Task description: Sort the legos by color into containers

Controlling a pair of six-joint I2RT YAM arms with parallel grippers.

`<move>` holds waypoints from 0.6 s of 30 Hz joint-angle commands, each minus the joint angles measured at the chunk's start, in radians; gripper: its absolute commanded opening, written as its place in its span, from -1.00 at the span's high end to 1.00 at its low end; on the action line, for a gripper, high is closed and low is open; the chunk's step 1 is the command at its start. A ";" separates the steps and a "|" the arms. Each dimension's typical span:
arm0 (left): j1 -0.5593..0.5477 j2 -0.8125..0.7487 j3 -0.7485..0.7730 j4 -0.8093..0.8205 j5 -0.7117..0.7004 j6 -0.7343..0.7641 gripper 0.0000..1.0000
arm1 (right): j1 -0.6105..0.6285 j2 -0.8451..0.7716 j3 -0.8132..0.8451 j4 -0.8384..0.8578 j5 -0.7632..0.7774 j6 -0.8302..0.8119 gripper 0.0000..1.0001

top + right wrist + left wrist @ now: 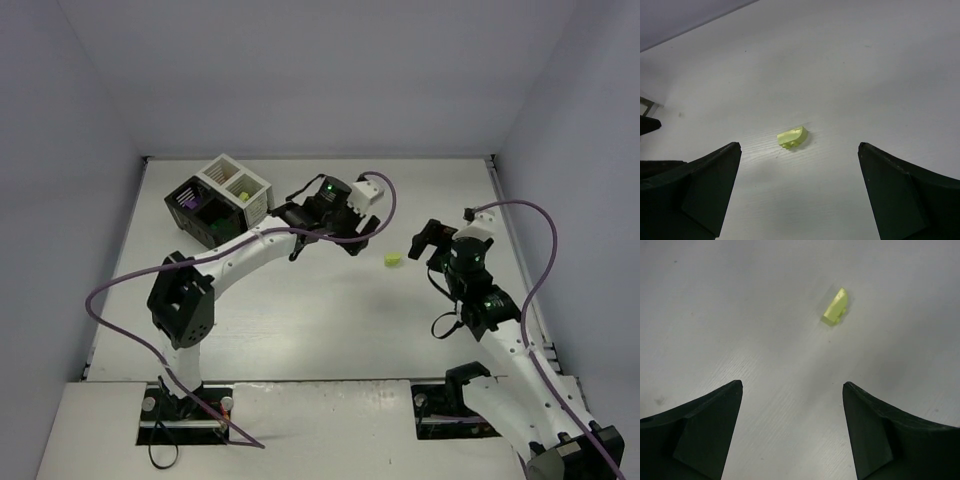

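One lime-green lego [392, 261] lies on the white table between my two grippers. It shows in the left wrist view [835, 307] ahead of the fingers and in the right wrist view [792, 136] just beyond the fingertips. My left gripper [356, 238] is open and empty, left of the lego. My right gripper [432, 250] is open and empty, right of it. The containers [222, 198] stand at the back left: a black bin holds purple and dark green legos, a white one lime-green. Both grippers also show in their wrist views, left [792, 385] and right [800, 145].
The left arm [250, 250] stretches from its base across the table, passing just in front of the bins. Grey walls [320, 80] close the table at the back and both sides. Dark parts of the left gripper show at the left edge of the right wrist view [647, 125].
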 commanded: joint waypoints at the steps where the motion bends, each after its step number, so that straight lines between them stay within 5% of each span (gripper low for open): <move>1: -0.024 0.021 0.050 0.091 0.079 0.101 -0.49 | -0.070 -0.026 0.004 -0.028 -0.085 0.122 -1.00; 9: -0.067 0.183 0.168 0.114 0.159 0.140 -0.49 | -0.243 -0.048 -0.093 -0.029 -0.217 0.214 -0.98; 18: -0.082 0.364 0.355 0.109 0.176 0.141 -0.47 | -0.298 -0.051 -0.128 -0.019 -0.285 0.206 -0.98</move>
